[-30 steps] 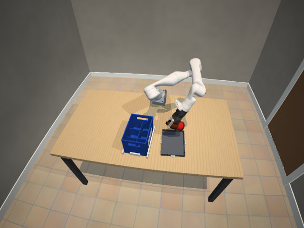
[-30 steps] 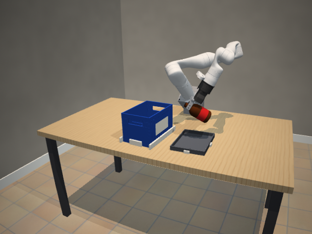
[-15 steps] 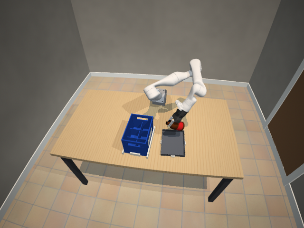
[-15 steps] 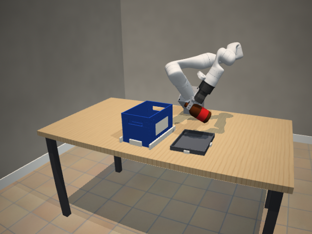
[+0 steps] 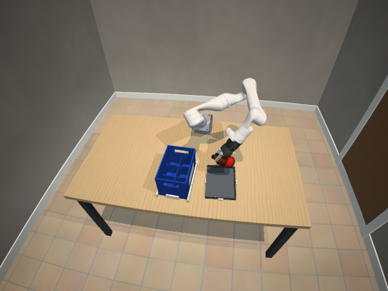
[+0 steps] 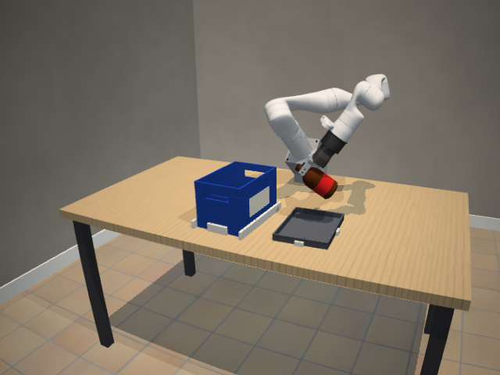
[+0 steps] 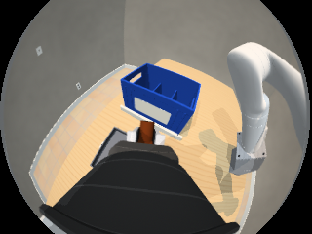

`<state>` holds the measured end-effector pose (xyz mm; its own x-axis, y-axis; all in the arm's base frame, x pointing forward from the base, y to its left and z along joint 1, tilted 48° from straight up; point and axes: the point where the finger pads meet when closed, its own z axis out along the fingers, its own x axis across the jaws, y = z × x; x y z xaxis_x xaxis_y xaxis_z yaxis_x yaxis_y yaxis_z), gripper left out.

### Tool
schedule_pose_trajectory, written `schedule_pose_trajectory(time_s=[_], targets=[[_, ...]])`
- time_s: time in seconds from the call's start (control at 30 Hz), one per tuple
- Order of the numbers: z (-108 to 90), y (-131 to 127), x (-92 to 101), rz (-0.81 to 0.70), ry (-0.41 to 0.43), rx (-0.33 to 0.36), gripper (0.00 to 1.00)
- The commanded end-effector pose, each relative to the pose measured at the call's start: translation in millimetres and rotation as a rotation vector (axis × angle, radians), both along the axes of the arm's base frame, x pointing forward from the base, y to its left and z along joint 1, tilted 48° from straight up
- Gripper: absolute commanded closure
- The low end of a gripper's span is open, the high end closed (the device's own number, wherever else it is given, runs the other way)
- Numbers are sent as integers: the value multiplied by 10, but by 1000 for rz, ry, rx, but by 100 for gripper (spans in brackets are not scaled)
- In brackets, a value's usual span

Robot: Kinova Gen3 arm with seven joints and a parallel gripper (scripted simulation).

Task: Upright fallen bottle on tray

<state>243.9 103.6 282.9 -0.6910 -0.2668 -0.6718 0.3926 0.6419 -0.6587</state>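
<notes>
Gripper [image 5: 219,155] [image 6: 306,166] [image 7: 146,133]: part open, clamped on neck of brown bottle [image 5: 224,160] [image 6: 319,182] [image 7: 146,131]. Bottle tilted, base low, right of centre in exterior view, above tray [image 5: 220,182] [image 6: 308,226] [image 7: 105,146] level. Crate [image 5: 175,172] [image 6: 226,201] [image 7: 158,97] left of tray. Step, judged: carrying. Next: swing upright, centre over tray, lower.

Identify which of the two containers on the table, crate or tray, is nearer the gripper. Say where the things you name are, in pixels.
The dark, shallow tray [image 5: 220,182] [image 6: 308,226] [image 7: 103,146], unlike the tall blue crate; the bottle [image 5: 226,161] [image 6: 319,183] [image 7: 146,131] hangs near its edge.
</notes>
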Motion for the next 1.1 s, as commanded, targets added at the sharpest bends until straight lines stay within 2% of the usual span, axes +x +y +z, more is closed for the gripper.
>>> schedule_pose_trajectory(time_s=[0.0,0.33,1.07], targets=[[-4,-14,-18,-28,-8,-21,100],[-8,-11,-18,-54,-20,-48,100],[-8,-11,-18,-56,-21,-51,100]])
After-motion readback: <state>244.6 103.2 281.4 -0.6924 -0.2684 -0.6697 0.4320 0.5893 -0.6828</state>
